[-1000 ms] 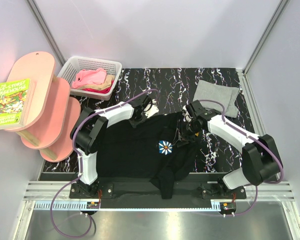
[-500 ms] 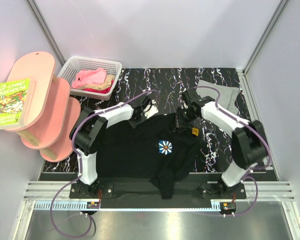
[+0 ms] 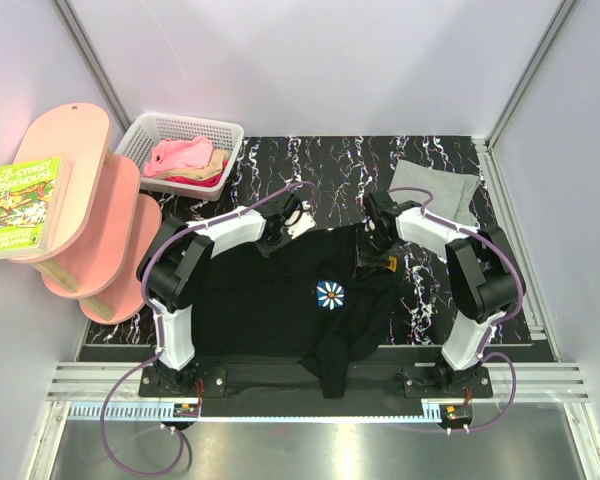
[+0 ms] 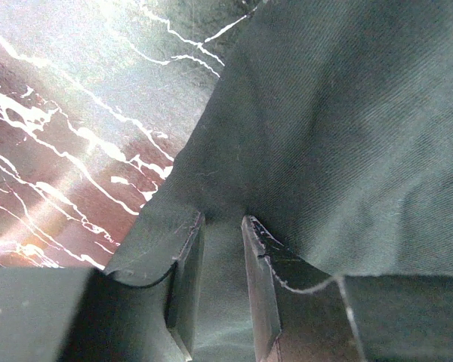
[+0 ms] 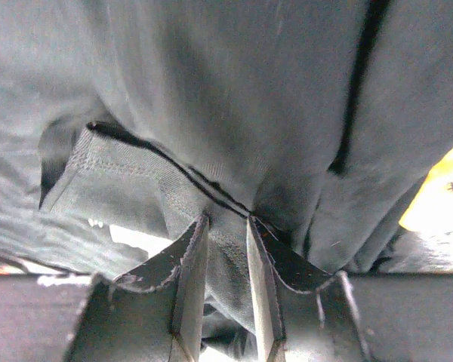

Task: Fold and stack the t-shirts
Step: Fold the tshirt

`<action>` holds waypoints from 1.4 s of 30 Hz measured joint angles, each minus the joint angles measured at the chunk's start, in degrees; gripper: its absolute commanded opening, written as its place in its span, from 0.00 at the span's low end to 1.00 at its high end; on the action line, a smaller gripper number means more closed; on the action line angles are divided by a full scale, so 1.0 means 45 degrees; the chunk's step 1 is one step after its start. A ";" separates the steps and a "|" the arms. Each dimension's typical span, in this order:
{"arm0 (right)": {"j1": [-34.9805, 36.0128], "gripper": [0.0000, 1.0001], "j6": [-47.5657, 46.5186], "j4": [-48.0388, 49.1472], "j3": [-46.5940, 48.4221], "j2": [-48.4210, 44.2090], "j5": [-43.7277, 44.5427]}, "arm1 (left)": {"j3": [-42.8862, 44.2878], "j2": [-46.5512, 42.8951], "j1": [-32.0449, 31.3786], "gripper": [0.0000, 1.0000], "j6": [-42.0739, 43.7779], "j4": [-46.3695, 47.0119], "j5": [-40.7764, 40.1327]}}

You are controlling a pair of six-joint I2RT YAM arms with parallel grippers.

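Black marbled table (image 3: 310, 160) carried the black t-shirt (image 3: 280, 300) spread at its middle, with left gripper (image 4: 220, 222) pinched on its far edge and right gripper on its right part, nearer than that edge; the fold seemed only starting, and next both should probably bring this edge evenly towards the near side

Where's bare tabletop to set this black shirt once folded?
Bare table along the far edge, between basket and grey shirt. Crowded in the centre: left pincer and right pincer clamp the black shirt.
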 measured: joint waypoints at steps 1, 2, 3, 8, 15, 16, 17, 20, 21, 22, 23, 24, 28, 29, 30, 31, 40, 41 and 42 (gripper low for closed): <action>0.0000 0.34 0.0044 0.0078 -0.0141 -0.0083 -0.0151 | 0.0000 0.0000 0.0000 0.32 0.0000 0.0000 0.0000; 0.0000 0.35 0.0112 0.0151 -0.0301 -0.0233 -0.0325 | 0.0000 0.0000 0.0000 0.32 0.0005 0.0005 -0.0005; 0.0010 0.35 0.0180 0.0194 -0.0486 -0.0457 -0.0525 | 0.0000 0.0000 0.0000 0.32 0.0005 0.0005 -0.0015; 0.0126 0.36 0.0627 0.0282 -0.1413 -0.2157 -0.1428 | 0.0000 0.0000 0.0000 0.32 0.0005 0.0010 -0.0029; 0.0427 0.37 0.1574 0.0612 -0.3293 -0.4877 -0.2375 | 0.0000 0.0000 0.0000 0.32 0.0005 0.0005 -0.0058; 0.0447 0.38 0.1700 0.0651 -0.3599 -0.5139 -0.2448 | 0.0000 0.0000 0.0000 0.32 0.0010 0.0010 -0.0068; 0.0457 0.42 0.1807 0.0670 -0.3891 -0.5357 -0.2482 | 0.0000 0.0000 0.0000 0.31 0.0015 0.0010 -0.0078; 0.0481 0.52 0.1972 0.0457 -0.4371 -0.5727 -0.2312 | 0.0000 0.0000 0.0000 0.31 0.0049 0.0010 -0.0083; 0.0481 0.52 0.1977 0.0340 -0.4323 -0.5746 -0.2123 | 0.0000 0.0000 0.0000 0.31 0.0049 0.0010 -0.0087; 0.0500 0.52 0.1928 0.0199 -0.4177 -0.5741 -0.1836 | 0.0000 0.0000 0.0000 0.31 0.0049 0.0010 -0.0087; 0.0505 0.52 0.1846 0.0005 -0.3944 -0.5717 -0.1564 | 0.0000 0.0000 0.0000 0.31 0.0053 0.0010 -0.0087; 0.0505 0.52 0.1768 -0.0204 -0.3594 -0.5663 -0.1200 | 0.0000 0.0000 0.0000 0.31 0.0053 0.0010 -0.0087; 0.0457 0.52 0.1384 -0.0408 -0.1666 -0.4891 -0.0253 | 0.0000 0.0000 0.0000 0.31 0.0063 0.0005 -0.0112; 0.0442 0.52 0.1287 -0.0379 -0.1302 -0.4673 -0.0073 | 0.0000 0.0000 0.0000 0.31 0.0068 0.0005 -0.0126; 0.0403 0.52 0.1141 -0.0345 -0.0806 -0.4303 0.0107 | 0.0000 0.0000 0.0000 0.31 0.0073 0.0005 -0.0141; 0.0379 0.51 0.1039 -0.0267 -0.0568 -0.4022 0.0253 | 0.0000 0.0000 0.0000 0.31 0.0083 0.0005 -0.0165; -0.0131 0.49 0.0452 0.0121 -0.1666 -0.1681 0.1345 | -0.0170 -0.0199 0.0000 0.31 0.0175 0.0044 -0.0277; -0.0155 0.49 0.0452 0.0097 -0.1919 -0.1695 0.1355 | -0.0185 -0.0199 0.0000 0.31 0.0185 0.0039 -0.0282; -0.0155 0.49 0.0447 0.0117 -0.2103 -0.1719 0.1350 | -0.0209 -0.0199 0.0000 0.31 0.0194 0.0044 -0.0282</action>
